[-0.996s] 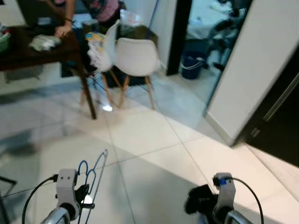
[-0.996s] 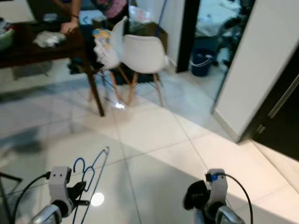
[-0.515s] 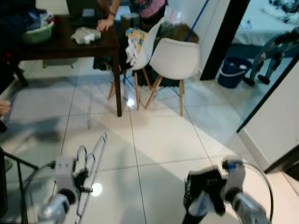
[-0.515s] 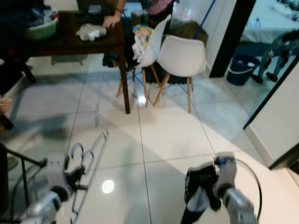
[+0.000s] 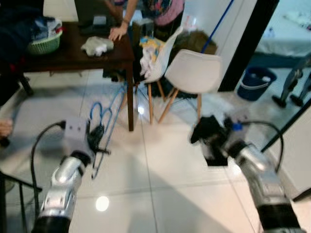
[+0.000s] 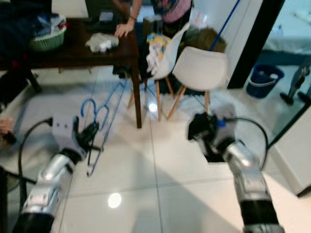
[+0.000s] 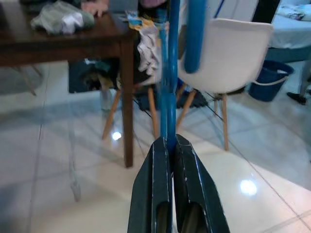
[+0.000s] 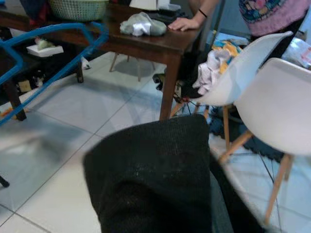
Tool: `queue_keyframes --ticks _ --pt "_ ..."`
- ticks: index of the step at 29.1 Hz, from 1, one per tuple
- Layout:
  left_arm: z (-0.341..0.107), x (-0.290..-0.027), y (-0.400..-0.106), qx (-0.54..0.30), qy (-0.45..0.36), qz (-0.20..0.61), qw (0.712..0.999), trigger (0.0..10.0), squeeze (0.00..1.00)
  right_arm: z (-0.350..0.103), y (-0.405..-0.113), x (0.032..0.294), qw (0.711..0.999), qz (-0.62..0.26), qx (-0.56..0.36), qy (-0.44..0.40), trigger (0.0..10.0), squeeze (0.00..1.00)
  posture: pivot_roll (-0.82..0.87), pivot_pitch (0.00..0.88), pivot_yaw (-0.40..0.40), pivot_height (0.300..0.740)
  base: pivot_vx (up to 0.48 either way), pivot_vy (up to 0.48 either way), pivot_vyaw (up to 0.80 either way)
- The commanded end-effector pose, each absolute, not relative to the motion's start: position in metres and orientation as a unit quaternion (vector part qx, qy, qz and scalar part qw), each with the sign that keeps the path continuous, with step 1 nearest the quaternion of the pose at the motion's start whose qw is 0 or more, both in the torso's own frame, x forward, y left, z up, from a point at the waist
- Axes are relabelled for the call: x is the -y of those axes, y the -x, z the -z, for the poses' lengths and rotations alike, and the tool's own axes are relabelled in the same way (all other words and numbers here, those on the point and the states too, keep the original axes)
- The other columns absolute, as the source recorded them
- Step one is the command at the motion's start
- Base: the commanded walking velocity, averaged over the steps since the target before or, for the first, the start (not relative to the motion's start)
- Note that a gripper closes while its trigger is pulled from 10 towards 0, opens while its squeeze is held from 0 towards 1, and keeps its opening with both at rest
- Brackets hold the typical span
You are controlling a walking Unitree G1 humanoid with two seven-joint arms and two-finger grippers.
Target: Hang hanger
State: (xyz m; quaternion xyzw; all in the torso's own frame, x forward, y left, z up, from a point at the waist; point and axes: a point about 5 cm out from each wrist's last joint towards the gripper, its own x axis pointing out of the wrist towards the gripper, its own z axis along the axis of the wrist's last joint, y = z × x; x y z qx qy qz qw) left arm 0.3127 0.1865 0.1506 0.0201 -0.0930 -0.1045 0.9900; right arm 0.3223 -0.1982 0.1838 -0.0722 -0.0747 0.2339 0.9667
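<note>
Beyond both grippers lies a pale tiled floor (image 5: 165,189), and further ahead of them stands a dark wooden table (image 5: 73,51) whose left end is cut off by the frame. A person leans over it with a hand (image 5: 116,33) flat on the top; only the arm and part of a patterned shirt can be seen. On the table sit a green basket (image 6: 47,40) and a crumpled pale cloth (image 5: 97,45). Ahead of the right gripper are two white chairs (image 5: 199,73), the nearer-to-table one draped with clothes that hide its seat.

The left gripper (image 7: 169,145) is raised in front of the robot, its two black fingers (image 7: 154,179) pressed together on the thin blue hanger (image 5: 104,124), which rises from the fingertips toward the table; the picture is blurred, so its outline is hard to trace.

The right gripper (image 5: 210,138) is raised beside it, wrapped in black cloth (image 8: 155,170), so I cannot tell how its fingers stand.
</note>
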Motion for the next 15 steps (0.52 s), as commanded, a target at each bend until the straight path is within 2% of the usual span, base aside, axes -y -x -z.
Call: queue_keyframes --ticks 1,7,13,15 --pt "-0.158 -0.18 -0.315 0.099 -0.035 0.105 0.989 10.0 0.0 -0.186 -0.319 0.195 0.964 -0.245 0.07 0.074 10.0 0.0 0.03 0.109 -0.031 0.74 0.48 0.0 0.0" --pt "-0.18 -0.192 -0.322 0.114 -0.072 0.051 0.99 10.0 0.0 -0.207 -0.317 0.176 0.955 -0.272 0.093 0.077 10.0 0.0 0.03 0.106 -0.03 0.74 0.48 0.0 0.0" --pt "-0.189 -0.192 -0.323 0.122 -0.082 0.05 0.988 10.0 0.0 -0.214 -0.315 0.17 0.952 -0.278 0.099 0.078 10.0 0.0 0.03 0.1 -0.028 0.74 0.48 0.0 0.0" --pt "-0.197 -0.184 -0.324 0.126 -0.105 0.056 0.985 10.0 0.0 -0.216 -0.316 0.162 0.952 -0.284 0.097 0.067 10.0 0.0 0.04 0.093 -0.028 0.74 0.48 0.0 0.0"
